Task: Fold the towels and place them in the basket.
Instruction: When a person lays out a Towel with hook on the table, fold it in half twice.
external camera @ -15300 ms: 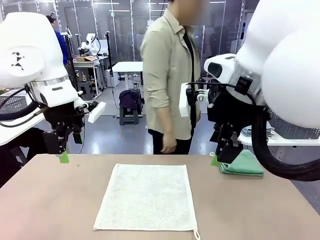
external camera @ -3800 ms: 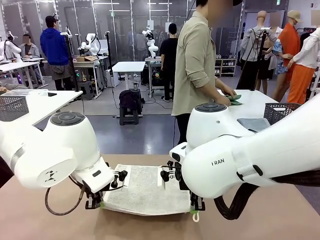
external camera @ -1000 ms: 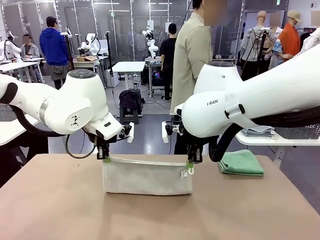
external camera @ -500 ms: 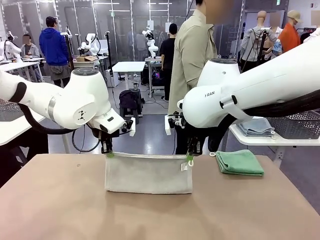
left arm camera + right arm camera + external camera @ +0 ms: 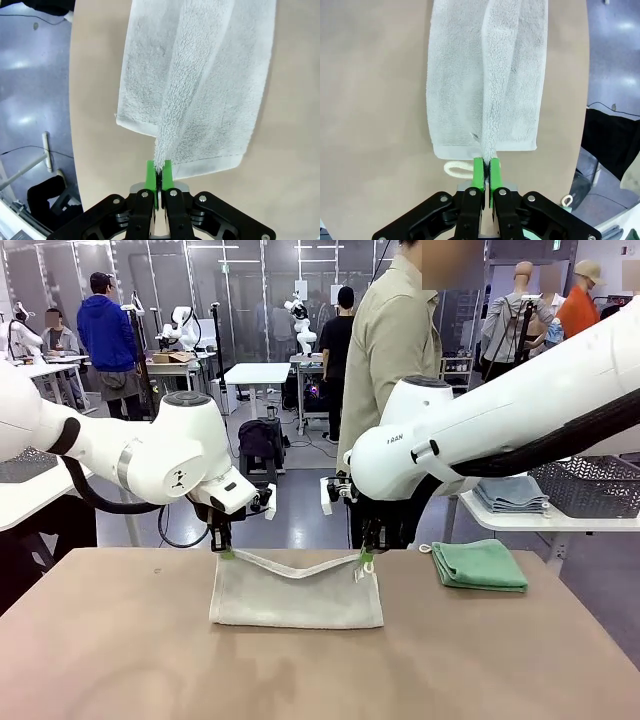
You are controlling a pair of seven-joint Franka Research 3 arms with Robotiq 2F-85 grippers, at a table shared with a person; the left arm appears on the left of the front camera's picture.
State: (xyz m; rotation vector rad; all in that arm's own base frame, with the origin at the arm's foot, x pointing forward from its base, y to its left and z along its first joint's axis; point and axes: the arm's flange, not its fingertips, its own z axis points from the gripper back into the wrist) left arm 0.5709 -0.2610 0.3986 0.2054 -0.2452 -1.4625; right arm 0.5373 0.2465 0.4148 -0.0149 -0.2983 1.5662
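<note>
The first fold of the cream towel (image 5: pixel 300 600) is in hand; the left gripper (image 5: pixel 222 552) is clamped on one corner and the right gripper (image 5: pixel 366 558) on the other corner of the same edge, and in both wrist views the green pads (image 5: pixel 150 180) press together on the cloth; the held edge sags between the two grippers, well above the table (image 5: pixel 100 660); the rest of the towel lies doubled beneath them and on the robot's side of them; a loop (image 5: pixel 457 170) hangs just beside the right gripper.

The fold looks still open; the next move seems to call for lowering both grippers together, level, so the held edge lands square on the edge lying under it, then letting go; a second fold would likely follow.

A green towel (image 5: pixel 480 566) lies folded to the right of the right gripper, well apart; the basket (image 5: pixel 590 485) stands farther right, beside a grey-blue towel (image 5: pixel 512 495).
</note>
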